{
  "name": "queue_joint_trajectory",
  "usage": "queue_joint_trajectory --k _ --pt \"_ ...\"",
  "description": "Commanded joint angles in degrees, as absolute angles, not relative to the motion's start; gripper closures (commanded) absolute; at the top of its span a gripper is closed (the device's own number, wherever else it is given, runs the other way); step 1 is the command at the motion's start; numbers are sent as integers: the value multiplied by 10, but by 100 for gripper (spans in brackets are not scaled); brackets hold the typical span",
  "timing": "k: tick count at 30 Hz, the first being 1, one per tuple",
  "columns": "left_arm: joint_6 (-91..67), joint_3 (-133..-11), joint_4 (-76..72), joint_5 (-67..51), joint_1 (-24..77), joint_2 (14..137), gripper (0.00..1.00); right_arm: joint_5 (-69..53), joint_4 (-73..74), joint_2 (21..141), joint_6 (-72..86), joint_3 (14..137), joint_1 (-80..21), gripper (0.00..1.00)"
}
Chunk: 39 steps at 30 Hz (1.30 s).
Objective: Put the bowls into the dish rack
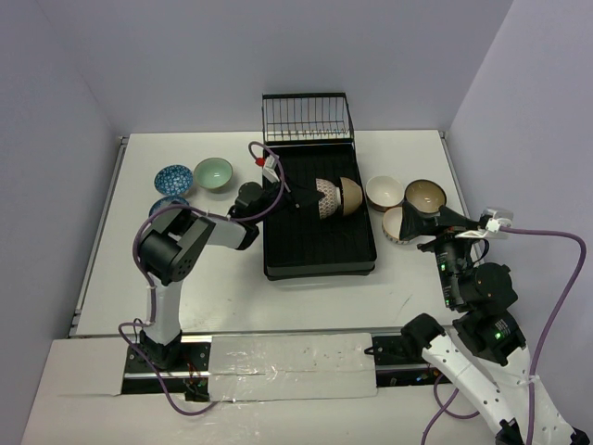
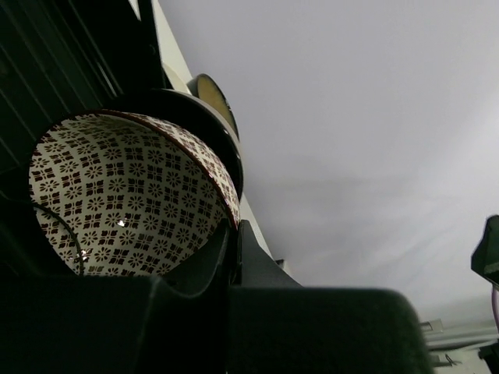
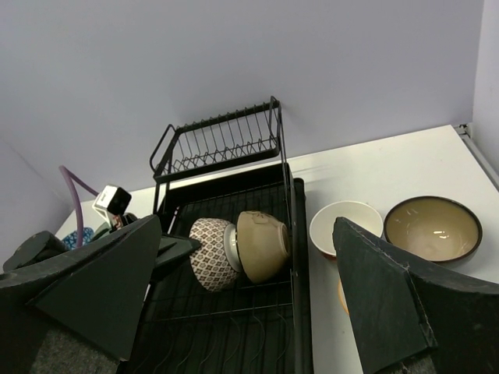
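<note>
Two in, six to go, by my count. On the ribbed floor of the dish rack (image 1: 274,243), toward its far half, a brown-and-white patterned bowl (image 1: 325,197) stands on edge, nested against a tan bowl (image 1: 351,196) just to its right. The left gripper (image 1: 306,200) is pressed together beside the patterned bowl's rim (with nothing between the fingers), so I'd call that one placed and released. The wire basket (image 1: 308,116) at the rack's far end holds nothing.

Out on the table (image 1: 232,292), left of the rack toward the far left corner, sit a blue patterned bowl (image 1: 173,179) and a pale green bowl (image 1: 213,173), with a second blue bowl (image 1: 165,204) half hidden behind the left arm. Right of the rack there's a cream bowl (image 1: 384,192), a brown-rimmed bowl (image 1: 425,196) and a speckled bowl (image 1: 394,225). The right gripper (image 1: 417,222) hangs over that group, spread wide and holding nothing.
</note>
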<state>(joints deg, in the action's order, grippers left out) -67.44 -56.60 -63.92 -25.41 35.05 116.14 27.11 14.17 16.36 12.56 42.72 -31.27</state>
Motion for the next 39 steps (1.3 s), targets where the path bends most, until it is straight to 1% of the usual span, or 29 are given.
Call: queue_joint_trajectory --k 1,2,4,5,7,8,10,11,13,14,16,17,19,20,21,23,24,25,26,27,28,31,34,39 --pt "-649 -589 -610 -242 352 1143 96 265 130 162 123 424 -319 2" --pt "-644 -591 -598 -240 352 1140 93 265 130 162 124 423 -320 2" --pt "-630 -595 -571 -237 352 1134 91 265 131 162 123 425 -319 2" --pt "-628 -595 -567 -235 351 1132 87 265 131 161 124 424 -320 2" --pt "-628 -595 -557 -235 350 1128 84 264 131 162 124 424 -319 2" --pt "-627 -596 -550 -233 349 1125 76 263 131 163 124 424 -319 2" --pt "-620 -603 -531 -234 349 1120 69 264 132 163 123 425 -319 2" --pt "-617 -606 -514 -236 349 1117 61 264 133 163 123 425 -319 2" --pt "-609 -613 -497 -236 349 1103 54 265 132 162 122 425 -319 1" --pt "-605 -616 -471 -236 349 1097 47 265 132 162 122 425 -319 1" --pt "-591 -623 -440 -235 349 1071 40 264 132 161 122 425 -320 1" --pt "-583 -626 -404 -232 350 1061 33 264 132 162 122 425 -319 2" --pt "-554 -630 -355 -210 350 1022 26 265 133 162 121 426 -320 1" --pt "-542 -637 -331 -203 350 1009 20 264 133 161 122 426 -320 1" --pt "-515 -643 -268 -192 350 995 18 264 132 161 122 426 -320 1" --pt "-481 -669 -191 -149 350 957 12 263 132 162 121 426 -320 1" --pt "-449 -677 -154 -130 350 931 11 263 133 162 120 428 -320 1" --pt "-433 -685 -78 -107 349 917 10 264 133 162 120 428 -320 1" --pt "-413 -701 -41 -53 349 905 8 263 133 160 120 428 -320 1" --pt "-377 -710 40 -21 348 882 8 263 133 160 121 427 -320 1" --pt "-360 -718 76 43 346 872 7 263 132 160 121 426 -320 1" --pt "-314 -731 180 114 316 840 7 257 130 160 123 425 -321 1" --pt "-276 -716 235 169 269 825 8 252 128 162 123 425 -321 1" --pt "-249 -735 330 271 222 862 10 251 132 159 123 425 -323 1"
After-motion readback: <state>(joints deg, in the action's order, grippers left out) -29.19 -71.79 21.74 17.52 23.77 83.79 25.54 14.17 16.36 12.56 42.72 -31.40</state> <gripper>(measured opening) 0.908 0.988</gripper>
